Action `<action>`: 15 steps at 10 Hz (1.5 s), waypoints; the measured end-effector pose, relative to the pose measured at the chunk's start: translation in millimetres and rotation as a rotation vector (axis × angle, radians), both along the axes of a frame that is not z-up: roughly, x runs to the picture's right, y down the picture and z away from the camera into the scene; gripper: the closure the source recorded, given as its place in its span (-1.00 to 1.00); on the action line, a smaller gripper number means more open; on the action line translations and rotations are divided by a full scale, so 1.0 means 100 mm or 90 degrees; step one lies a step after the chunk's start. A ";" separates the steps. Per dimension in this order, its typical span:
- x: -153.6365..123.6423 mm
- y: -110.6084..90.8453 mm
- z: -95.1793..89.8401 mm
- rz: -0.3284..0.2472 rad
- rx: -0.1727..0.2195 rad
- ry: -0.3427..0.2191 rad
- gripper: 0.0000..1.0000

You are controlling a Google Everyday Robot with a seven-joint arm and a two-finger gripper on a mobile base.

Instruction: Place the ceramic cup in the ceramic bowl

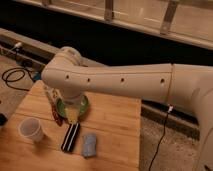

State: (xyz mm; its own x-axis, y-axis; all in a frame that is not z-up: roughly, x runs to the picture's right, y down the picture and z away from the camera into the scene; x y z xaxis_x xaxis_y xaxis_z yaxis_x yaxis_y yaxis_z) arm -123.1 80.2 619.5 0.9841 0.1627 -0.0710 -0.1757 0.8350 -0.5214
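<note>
While the ceramic cup stands upright, mouth up, on the wooden tabletop at the lower left of the frame, it touches none of the other things and sits close to the tabletop's left edge. Up and to the right of it, well apart, lies the ceramic bowl; only parts of its green inside and darker rim show, on either side of the robot's limb. Over the bowl's middle hangs the end effector, pointing down, a pale shape that covers the bowl's near part. Its jaws stand wide apart and grip nothing; the cup is not in its reach.

Just left of the bowl a narrow reddish object lies on the wood; what it is cannot be told. Below the bowl, toward the bottom of the frame, a flat black bar lies with its length running toward the bowl, and just beside it on the right rests a blue-grey pad.

The thick white arm crosses the frame from the right edge to an elbow left of centre, then bends down to the bowl. A black cable loops on the floor at the left edge, and a thin black cable hangs at the right of the tabletop.
</note>
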 end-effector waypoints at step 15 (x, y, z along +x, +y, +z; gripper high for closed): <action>-2.15 -0.03 -0.40 -0.142 0.037 -0.221 -0.60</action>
